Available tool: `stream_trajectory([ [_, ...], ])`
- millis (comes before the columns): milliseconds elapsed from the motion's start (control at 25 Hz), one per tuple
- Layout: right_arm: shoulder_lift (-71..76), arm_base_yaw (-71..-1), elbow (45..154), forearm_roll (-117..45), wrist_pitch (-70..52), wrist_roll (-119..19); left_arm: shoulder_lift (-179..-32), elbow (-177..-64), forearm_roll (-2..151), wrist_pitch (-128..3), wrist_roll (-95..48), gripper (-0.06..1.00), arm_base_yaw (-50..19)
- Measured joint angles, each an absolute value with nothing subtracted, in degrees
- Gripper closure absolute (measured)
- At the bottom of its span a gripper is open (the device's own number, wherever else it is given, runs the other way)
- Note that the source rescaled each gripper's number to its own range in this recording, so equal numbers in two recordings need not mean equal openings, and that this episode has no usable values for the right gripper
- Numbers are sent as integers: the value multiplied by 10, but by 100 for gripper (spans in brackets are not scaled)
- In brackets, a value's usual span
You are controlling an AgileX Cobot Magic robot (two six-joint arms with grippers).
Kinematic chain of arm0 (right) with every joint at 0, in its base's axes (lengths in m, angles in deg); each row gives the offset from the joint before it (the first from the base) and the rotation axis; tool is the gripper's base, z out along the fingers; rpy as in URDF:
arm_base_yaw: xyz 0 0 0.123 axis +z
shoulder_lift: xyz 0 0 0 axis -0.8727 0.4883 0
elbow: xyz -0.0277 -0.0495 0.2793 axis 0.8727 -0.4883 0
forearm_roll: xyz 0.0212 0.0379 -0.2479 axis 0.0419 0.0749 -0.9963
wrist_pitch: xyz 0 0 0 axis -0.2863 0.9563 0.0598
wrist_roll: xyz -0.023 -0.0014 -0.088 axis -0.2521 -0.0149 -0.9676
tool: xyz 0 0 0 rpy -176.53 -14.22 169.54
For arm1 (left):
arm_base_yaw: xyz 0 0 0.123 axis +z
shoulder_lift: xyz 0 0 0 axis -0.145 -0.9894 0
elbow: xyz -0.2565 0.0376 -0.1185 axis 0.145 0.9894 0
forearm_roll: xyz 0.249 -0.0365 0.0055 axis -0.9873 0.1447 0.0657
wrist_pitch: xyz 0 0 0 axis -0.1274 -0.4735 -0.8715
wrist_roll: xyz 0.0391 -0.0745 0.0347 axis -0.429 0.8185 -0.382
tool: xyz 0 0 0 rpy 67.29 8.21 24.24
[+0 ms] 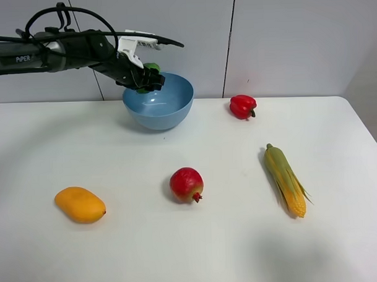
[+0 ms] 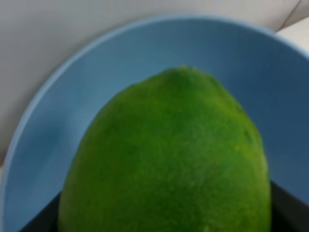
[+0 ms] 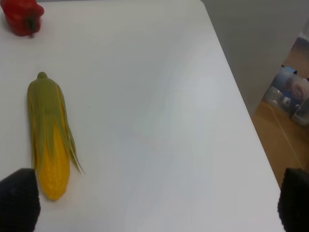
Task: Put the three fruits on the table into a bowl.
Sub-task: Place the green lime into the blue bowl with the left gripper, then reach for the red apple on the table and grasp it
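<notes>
Above the round light blue bowl, the small round green lime is held clamped in the left gripper and is best released once centred low over the hollow.

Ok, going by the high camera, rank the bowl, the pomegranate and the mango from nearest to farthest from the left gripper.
1. bowl, at the back of the table, right beneath the left gripper, which holds the lime over it.
2. pomegranate, mid-table, toward the front.
3. mango, front left, farthest of the three.
</notes>
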State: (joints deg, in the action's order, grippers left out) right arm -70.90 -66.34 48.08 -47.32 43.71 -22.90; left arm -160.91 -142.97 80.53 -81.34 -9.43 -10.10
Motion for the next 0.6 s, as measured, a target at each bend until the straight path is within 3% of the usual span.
stream_trajectory([
  [160, -709, -663, 481, -473, 437, -229, -1636, -1470, 807, -839, -108, 88, -105],
  [200, -709, -663, 481, -473, 437, -229, -1638, -1472, 807, -840, -113, 76, -106],
  [280, -709, -663, 481, -473, 437, -229, -1640, -1475, 808, -840, -114, 24, -107],
  [360, -709, -663, 481, -473, 437, -229, -1640, -1476, 808, -842, -114, 5, -107],
  [440, -709, -663, 481, -473, 437, -229, -1640, -1476, 808, -847, -114, -2, -107],
  [600, -709, -663, 481, -473, 437, -229, -1628, -1476, 800, -896, -113, -4, -112],
])
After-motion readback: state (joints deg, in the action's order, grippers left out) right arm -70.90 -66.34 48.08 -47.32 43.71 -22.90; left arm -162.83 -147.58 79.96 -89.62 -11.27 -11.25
